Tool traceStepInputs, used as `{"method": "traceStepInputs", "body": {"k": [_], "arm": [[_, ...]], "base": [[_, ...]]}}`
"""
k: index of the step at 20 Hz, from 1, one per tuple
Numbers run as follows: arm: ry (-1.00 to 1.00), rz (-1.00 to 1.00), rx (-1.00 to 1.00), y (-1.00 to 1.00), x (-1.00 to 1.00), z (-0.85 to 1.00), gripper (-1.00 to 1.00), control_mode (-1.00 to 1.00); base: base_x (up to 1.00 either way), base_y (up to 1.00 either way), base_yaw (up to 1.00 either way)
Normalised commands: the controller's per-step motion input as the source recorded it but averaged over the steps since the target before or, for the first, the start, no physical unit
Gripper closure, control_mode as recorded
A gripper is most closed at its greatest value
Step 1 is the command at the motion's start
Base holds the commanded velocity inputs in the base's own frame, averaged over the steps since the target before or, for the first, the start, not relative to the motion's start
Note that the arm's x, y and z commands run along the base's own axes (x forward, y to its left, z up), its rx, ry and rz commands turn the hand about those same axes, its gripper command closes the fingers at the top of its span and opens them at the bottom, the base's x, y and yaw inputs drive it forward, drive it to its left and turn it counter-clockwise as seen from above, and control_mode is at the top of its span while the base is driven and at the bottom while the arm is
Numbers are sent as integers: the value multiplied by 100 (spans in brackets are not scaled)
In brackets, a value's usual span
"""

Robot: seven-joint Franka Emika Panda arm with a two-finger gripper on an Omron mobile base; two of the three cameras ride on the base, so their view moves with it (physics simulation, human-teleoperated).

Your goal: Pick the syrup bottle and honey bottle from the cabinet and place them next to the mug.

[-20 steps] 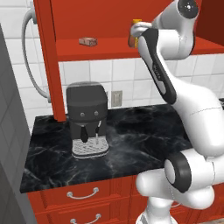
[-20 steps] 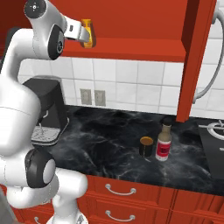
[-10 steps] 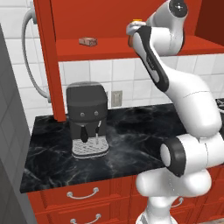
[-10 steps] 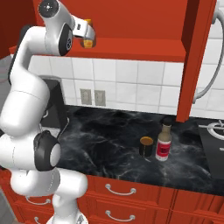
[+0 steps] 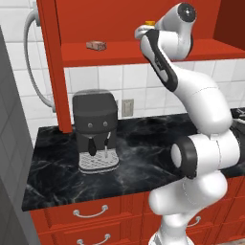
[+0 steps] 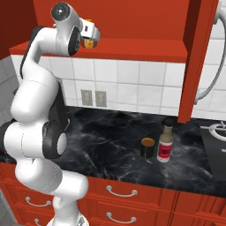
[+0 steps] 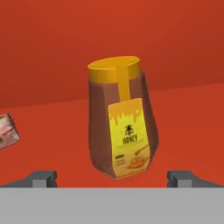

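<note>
Taking the big black coffee machine (image 5: pixel 96 129) on the black marbled bench (image 5: pixel 139 158) as the landmark: it stands at the bench's left end, just right of the bright red cabinet's (image 5: pixel 95 28) side post. Directly above it, on the open red shelf, lies a small flat brown item (image 5: pixel 96 45). Farther right of the machine and also up at shelf height, the white arm reaches in, and its end effector (image 5: pixel 141 32) sits at the shelf's front edge with the yellow cap of the short amber-orange honey bottle (image 5: pixel 150 23) showing just behind it.

In the hand view the honey bottle (image 7: pixel 120 118) stands on the red shelf floor, leaning slightly, label facing the camera. The two dark fingertips (image 7: pixel 41 178) stand wide apart at either side, short of the bottle and not touching it. The brown item (image 7: pixel 8 131) lies at the left edge of that view.

From the right base view, well to the right of the machine on the bench, the small black mug with an orange-brown top (image 6: pixel 148 148) stands just beside the tall slim red-labelled syrup bottle (image 6: pixel 165 141), both upright, near the cabinet's right post.
</note>
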Motion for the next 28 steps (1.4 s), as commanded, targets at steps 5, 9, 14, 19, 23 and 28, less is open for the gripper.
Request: {"method": "traceStepInputs", "body": {"k": [5,9,14,19,23,28], "arm": [[0,2,0,-12,40,0,-100,-100],[3,0,0,-1,26,2,-100,-100],[2,0,0,0,23,0,-100,-100],[1,0,0,0,16,0,-100,-100],[0,0,0,0,9,0,-100,-100],[0,0,0,0,0,0,100,-100]], "base": [[0,0,0],[0,0,0],[0,0,0],[0,0,0],[0,0,0],[0,0,0]]}}
